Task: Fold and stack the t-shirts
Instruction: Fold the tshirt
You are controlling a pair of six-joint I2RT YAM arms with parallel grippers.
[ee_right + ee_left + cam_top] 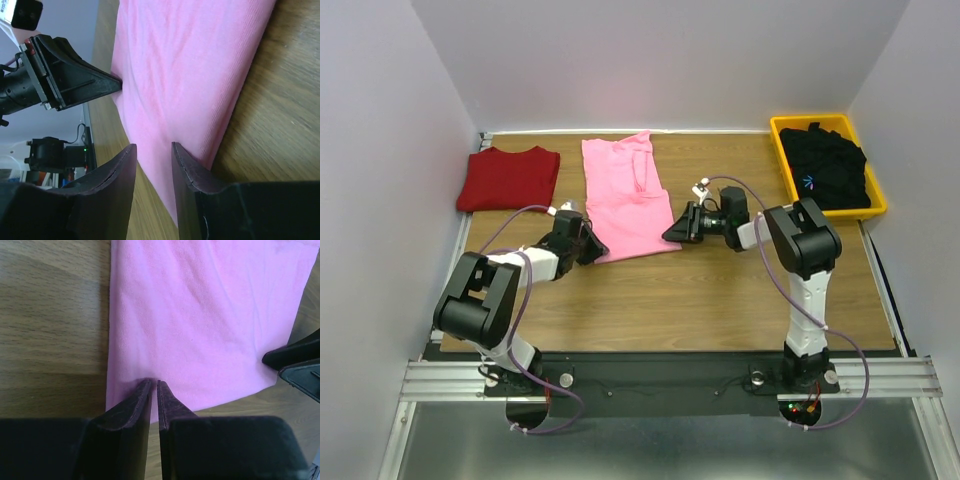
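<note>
Left gripper: jaws nearly together, pinching pink shirt at near-left hem, cloth puckered at tips. Right gripper: jaws partly apart, straddling pink shirt's near-right edge, cloth between them, not yet clamped. Pink shirt flat, mid-counter. Red shirt folded just left of it. Black shirt heaped in yellow bin, well right. Open wood on pink shirt's near side. White walls on three sides.

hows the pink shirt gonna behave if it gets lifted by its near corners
Probably floppy: the light pink cotton t-shirt lies flat with soft creases, so it should sag between grips. Likely light, since its hem puckers where the left gripper pinches it. It could slip from the right gripper, whose jaws stand apart around the edge.
</note>
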